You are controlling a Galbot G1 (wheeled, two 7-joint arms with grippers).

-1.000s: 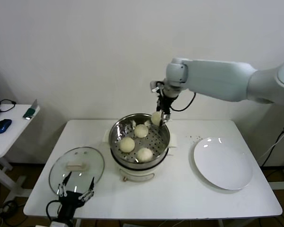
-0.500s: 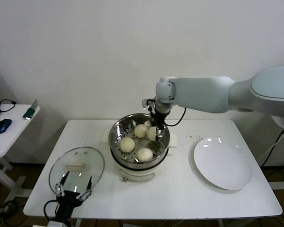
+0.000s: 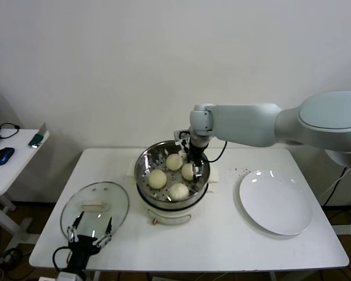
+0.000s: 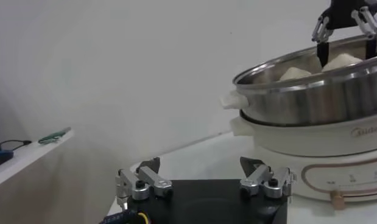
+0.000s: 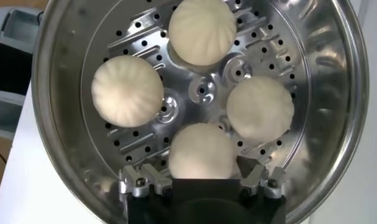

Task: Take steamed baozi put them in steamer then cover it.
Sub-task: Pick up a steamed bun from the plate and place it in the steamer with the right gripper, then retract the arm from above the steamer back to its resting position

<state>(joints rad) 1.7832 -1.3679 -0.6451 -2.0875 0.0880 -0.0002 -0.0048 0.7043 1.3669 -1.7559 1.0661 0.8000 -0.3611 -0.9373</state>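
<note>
White table holds steamer; its label reads "Midea" faintly.

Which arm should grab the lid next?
Left. The left gripper sits open at the table's near edge right by the cover; the right gripper is open over the steamer with the baozi.

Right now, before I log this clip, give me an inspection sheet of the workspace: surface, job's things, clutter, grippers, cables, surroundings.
Surface: white rectangular table.
Job's things: four round cream-white buns inside the shiny steel steamer pot; clear glass lid lies flat beside it, pot uncovered.
Clutter: empty flat white plate; dark crumbs.
Grippers: right gripper open over one bun; left gripper open, near the lid.
Cables: black cable at right wrist.
Surroundings: white wall; side table with blue mouse.
</note>
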